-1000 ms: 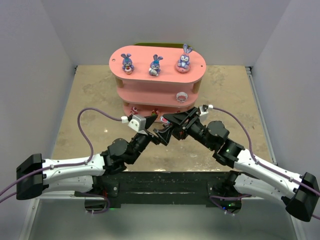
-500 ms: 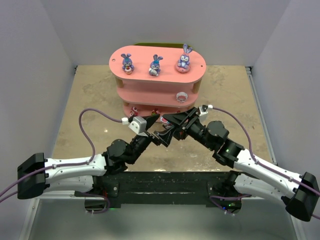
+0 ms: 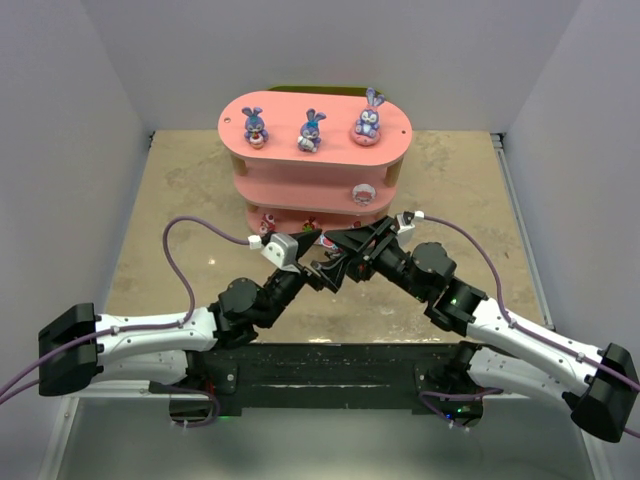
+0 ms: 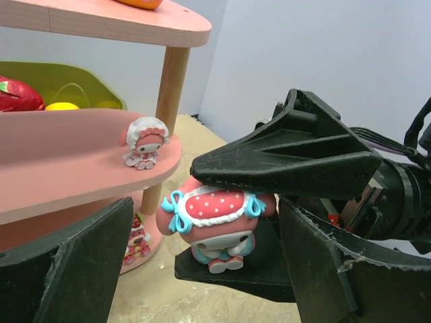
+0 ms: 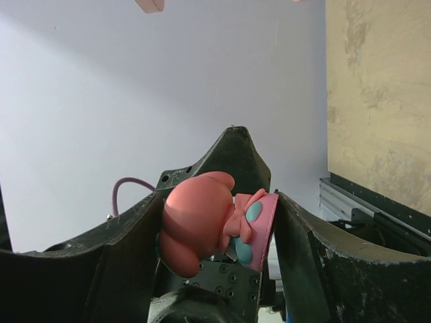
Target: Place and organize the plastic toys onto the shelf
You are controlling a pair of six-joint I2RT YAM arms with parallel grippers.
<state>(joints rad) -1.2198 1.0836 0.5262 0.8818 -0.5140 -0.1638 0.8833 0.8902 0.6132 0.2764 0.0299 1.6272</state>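
in front of the pink three-tier shelf [image 3: 335, 105], high over the tan table [image 3: 180, 200], the two arms met nose to nose. the right gripper [image 5: 219, 235] had its jaws clamped on a pink figurine [image 4: 215, 219], a round little character in a red polka-dot bonnet with pale blue bows at the sides. one black finger pressed on its head and the other sat under its feet, so the toy stood upright in the left wrist view and hung clear of the table, just beside the rounded end of the shelf's lower boards.

the left gripper [image 4: 205, 262] faced that toy with its jaws wide apart, one on either side of the figurine and of the right fingers holding it, touching neither as far as could be seen.

on the top board three purple-blue bunnies stood in a row: the left bunny [image 3: 253, 126], the middle bunny [image 3: 311, 131] and the right bunny [image 3: 369, 118], well apart from one another. a small white-and-pink figure [image 4: 143, 142] stood upright near the right end of the middle board. on the bottom board a tiny red-and-white figure [image 4: 137, 239] stood beside the wooden post [image 4: 168, 81]. two more small toys showed on the front edge of that board in the top view, too small to tell apart. a lime-green container [image 4: 81, 84] sat behind the shelf.
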